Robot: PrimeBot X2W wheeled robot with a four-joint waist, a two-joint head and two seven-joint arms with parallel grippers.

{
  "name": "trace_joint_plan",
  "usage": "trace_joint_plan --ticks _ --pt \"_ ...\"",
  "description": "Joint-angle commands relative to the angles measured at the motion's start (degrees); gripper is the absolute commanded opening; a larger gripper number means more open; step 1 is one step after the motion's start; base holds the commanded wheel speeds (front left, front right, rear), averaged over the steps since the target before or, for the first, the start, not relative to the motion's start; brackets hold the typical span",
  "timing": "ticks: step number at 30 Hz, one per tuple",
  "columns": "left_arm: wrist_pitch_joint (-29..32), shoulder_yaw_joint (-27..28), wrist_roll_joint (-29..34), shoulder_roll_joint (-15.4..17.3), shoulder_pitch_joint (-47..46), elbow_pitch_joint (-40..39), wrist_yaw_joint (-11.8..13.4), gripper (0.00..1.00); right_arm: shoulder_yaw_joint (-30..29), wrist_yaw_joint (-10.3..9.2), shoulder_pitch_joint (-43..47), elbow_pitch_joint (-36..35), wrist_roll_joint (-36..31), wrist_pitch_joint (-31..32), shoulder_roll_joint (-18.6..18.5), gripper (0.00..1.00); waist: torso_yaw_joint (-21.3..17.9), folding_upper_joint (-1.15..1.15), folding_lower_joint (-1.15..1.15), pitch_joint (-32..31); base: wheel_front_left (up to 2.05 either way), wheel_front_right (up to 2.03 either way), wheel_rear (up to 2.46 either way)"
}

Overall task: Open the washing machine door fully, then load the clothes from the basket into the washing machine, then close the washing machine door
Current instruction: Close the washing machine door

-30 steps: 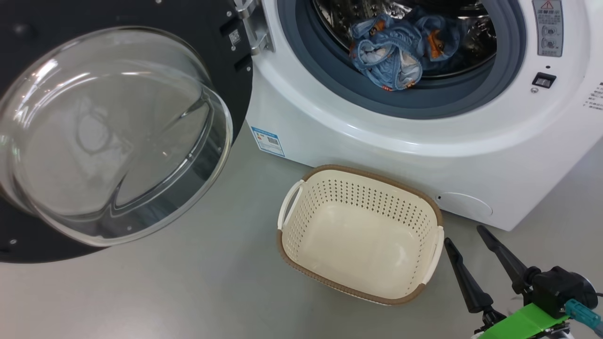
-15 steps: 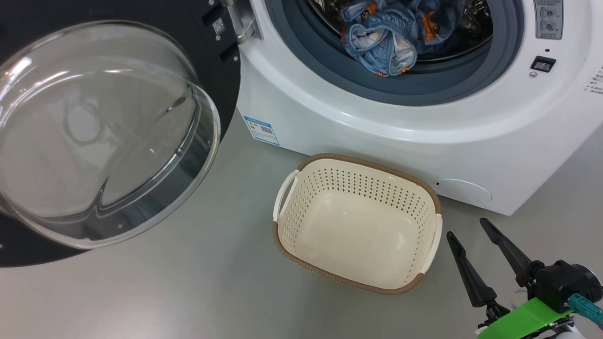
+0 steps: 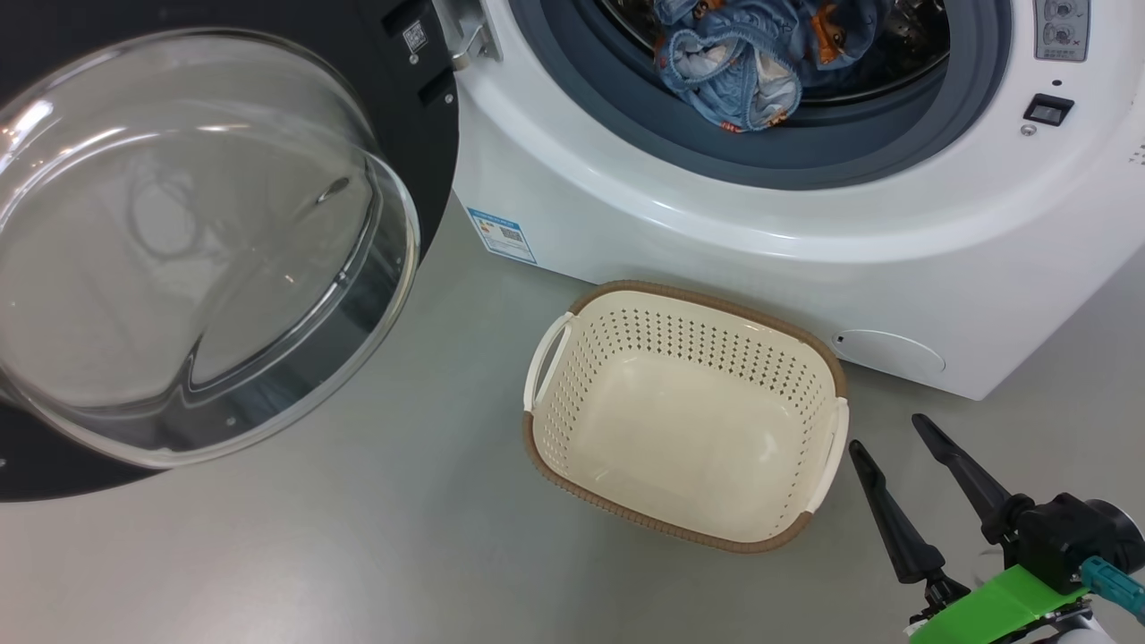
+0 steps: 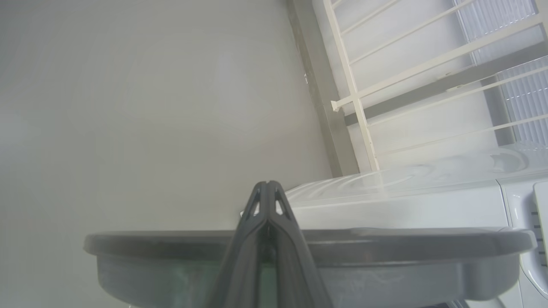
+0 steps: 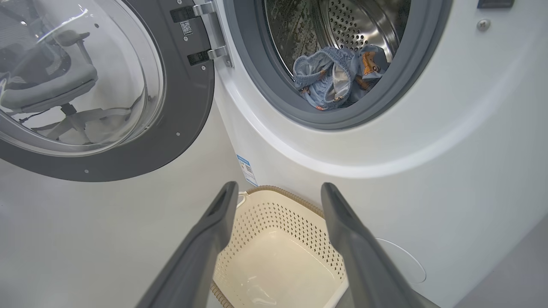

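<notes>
The washing machine door stands swung wide open at the left, its glass bowl facing me. Light blue clothes lie inside the drum of the white washing machine. The cream basket sits on the floor in front of the machine with nothing in it. My right gripper is open just right of the basket; in its wrist view the right gripper points over the basket toward the clothes. My left gripper is shut and empty, crossing the door's grey edge.
A blue label sticker and a round cap mark the machine's lower front. Grey floor spreads left of the basket, under the door. A white rack stands behind the machine's top.
The head camera has shifted a little, so the machine sits higher in the picture. The door, basket, clothes and right gripper keep their places.
</notes>
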Motion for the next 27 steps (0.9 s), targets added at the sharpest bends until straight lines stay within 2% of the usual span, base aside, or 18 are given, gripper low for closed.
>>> trace_joint_plan --ticks 1,27 --pt "0.97 1.12 -0.64 3.92 0.10 -1.82 -0.50 0.00 1.64 0.48 -1.53 -1.25 -0.02 -0.43 -0.50 1.00 -0.03 0.00 0.00 -0.04 0.00 0.00 0.00" --pt "10.74 0.28 -4.58 2.45 6.60 -10.97 -0.58 0.00 1.45 0.48 -1.42 -1.08 0.21 -0.43 -0.21 1.00 0.14 0.00 0.00 -1.26 0.00 0.00 0.00"
